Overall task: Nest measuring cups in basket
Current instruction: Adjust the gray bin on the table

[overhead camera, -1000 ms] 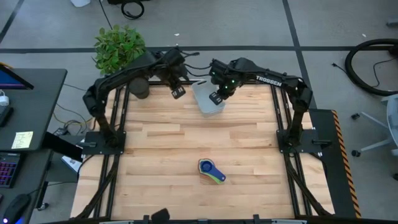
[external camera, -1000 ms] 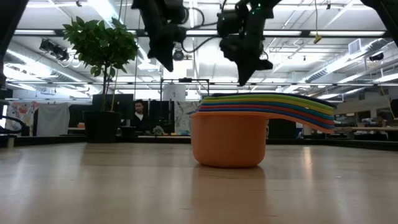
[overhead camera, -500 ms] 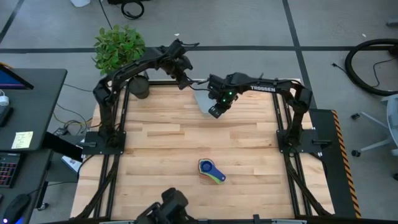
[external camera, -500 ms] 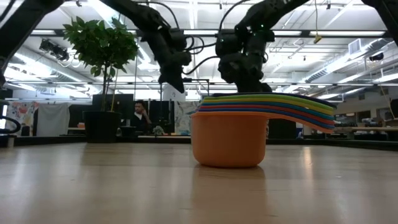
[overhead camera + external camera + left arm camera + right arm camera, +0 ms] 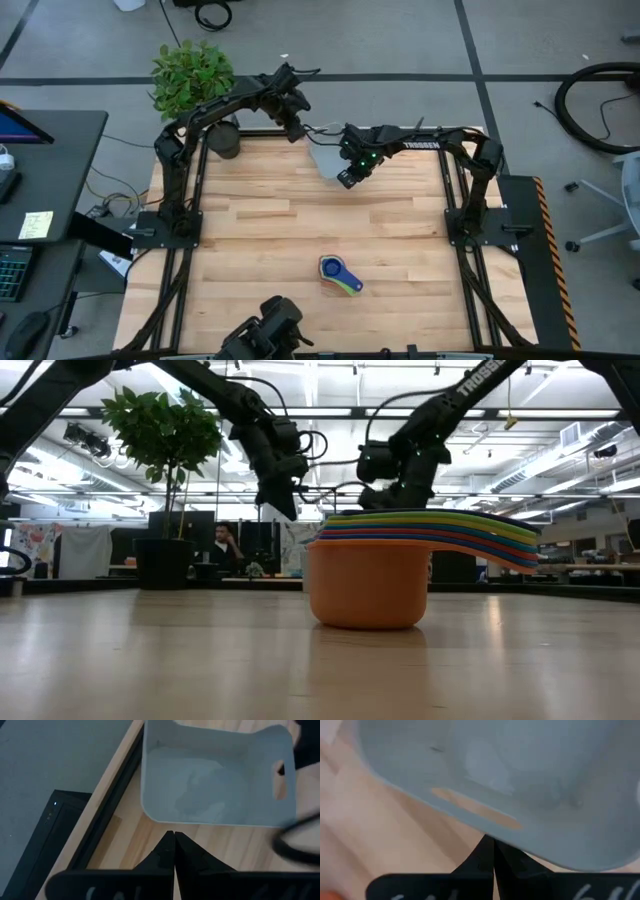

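The measuring cups (image 5: pixel 340 275) sit nested in one stack on the wood table near its front edge, resting on the orange cup (image 5: pixel 365 585) at the bottom, handles fanned to one side. The pale grey basket (image 5: pixel 322 160) stands at the table's far edge, with nothing inside it (image 5: pixel 215 780). My left gripper (image 5: pixel 297 131) is shut and hovers just off the basket's far left wall (image 5: pixel 173 836). My right gripper (image 5: pixel 345 180) is shut, low at the basket's near right side, its tips (image 5: pixel 492 842) at the wall under a handle slot (image 5: pixel 475 810). My right gripper's shut fingertips (image 5: pixel 487 851) stand right at the basket's outer wall (image 5: pixel 530 851), below the handle slot, slanting down from the near right. I cannot tell whether they touch it.
A leafy plant (image 5: pixel 190 72) in a dark pot (image 5: pixel 225 142) stands off the table's far left corner. Bare wood lies between the basket and the cups (image 5: pixel 300 220). A dark device (image 5: pixel 265 330) sits at the near edge. A person (image 5: pixel 225 545) sits in the room behind.
My left gripper has gone down and toward the table's far edge, ending beside the basket's far left wall. My right gripper has sunk toward the table and come a little nearer, down to the basket's near right wall. Both stayed shut. The cups have not moved.
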Available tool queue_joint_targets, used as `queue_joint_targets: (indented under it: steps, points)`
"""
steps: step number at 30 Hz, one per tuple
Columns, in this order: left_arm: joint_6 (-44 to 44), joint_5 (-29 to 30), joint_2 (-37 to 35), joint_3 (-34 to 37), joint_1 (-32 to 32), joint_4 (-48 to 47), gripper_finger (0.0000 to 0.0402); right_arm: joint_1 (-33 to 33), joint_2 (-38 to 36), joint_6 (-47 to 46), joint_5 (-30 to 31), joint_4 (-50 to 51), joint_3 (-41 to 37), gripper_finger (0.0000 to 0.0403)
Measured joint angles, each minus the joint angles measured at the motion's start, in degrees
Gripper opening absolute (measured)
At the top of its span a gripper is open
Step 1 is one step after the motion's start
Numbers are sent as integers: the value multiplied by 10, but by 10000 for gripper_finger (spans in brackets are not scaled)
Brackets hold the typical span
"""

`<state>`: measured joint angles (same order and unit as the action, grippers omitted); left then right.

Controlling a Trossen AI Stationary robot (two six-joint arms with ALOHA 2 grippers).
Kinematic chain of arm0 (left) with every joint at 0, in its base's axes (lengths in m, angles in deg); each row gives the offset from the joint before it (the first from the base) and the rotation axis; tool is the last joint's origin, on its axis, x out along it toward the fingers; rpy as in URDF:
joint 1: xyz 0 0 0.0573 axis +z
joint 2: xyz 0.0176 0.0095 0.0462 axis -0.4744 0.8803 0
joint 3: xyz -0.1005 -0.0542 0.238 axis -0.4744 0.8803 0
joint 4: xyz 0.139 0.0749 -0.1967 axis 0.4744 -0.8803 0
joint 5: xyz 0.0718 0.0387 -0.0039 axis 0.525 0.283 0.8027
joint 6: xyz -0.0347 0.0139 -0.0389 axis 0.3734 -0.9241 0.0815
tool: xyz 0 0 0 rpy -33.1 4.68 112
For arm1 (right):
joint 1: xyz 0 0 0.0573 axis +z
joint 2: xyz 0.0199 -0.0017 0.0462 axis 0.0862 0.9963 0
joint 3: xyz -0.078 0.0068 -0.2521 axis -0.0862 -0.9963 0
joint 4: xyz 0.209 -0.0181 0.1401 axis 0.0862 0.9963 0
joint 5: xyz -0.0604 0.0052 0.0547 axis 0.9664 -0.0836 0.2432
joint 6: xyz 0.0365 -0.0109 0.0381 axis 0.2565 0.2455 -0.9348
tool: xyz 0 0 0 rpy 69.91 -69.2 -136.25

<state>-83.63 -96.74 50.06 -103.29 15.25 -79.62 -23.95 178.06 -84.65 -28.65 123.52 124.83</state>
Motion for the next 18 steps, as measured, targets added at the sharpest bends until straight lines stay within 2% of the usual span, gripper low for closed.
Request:
queue_joint_targets:
  steps: [10,18]
  points:
    - [0,0,0,0,4,0,4,-30,0,5,40,-78,-28,3]
    - [-2,0,0,0,10,-10,4,-33,-1,-12,-52,-69,-28,3]
